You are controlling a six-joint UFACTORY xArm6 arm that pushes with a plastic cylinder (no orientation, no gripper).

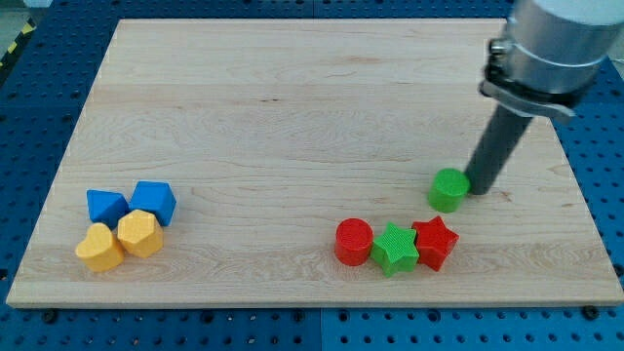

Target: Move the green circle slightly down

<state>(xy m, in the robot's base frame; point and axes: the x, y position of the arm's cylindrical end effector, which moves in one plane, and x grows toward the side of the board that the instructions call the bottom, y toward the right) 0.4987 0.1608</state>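
While the rod comes down from the view's top right, my tip (480, 189) rests on the tabletop (292, 117) just beside the green circle (448, 189), at about its 3 o'clock, touching it or nearly so. No pincer is fitted to this arm, only the straight rod, so it has no spread or pressed-together state to tell. That green circle sits in the lower right part of the tabletop. At about its 7 o'clock, near but apart, lies a row of 3 blocks touching side by side: a red circle (354, 241), a green star (395, 248) and a red star (435, 242). Well apart at the lower left, 4 blocks cluster together: a blue triangle (105, 206), a blue cube-like block (153, 201) and 2 yellow blocks (100, 248) (140, 233).
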